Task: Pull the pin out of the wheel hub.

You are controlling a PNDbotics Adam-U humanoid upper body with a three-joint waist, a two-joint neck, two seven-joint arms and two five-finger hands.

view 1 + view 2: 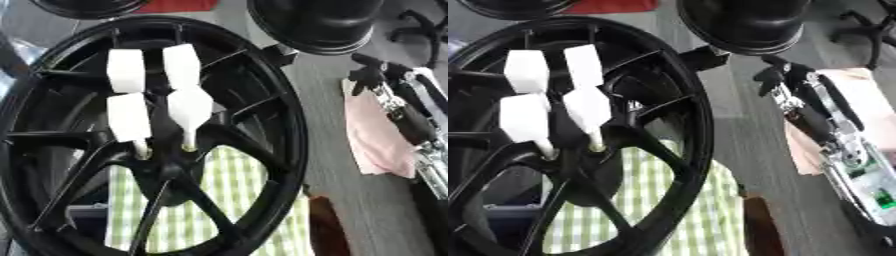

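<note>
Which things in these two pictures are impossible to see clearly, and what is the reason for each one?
- Left hand: in neither view.
- Right hand: its fingers merge into one dark shape in both views, so open or curled is unclear.
- White pins: their tips meet the dark hub; how deep they sit is hidden.
- Wheel: cut off by the left and bottom edges.
- Checked cloth: partly hidden behind the spokes.

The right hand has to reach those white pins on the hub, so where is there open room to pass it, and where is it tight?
Open: the grey floor strip between the wheel rim and the pink cloth, beside the right hand. Tight: the four white pins stand bunched at the hub amid black spokes. Another black wheel crowds the top.
</note>
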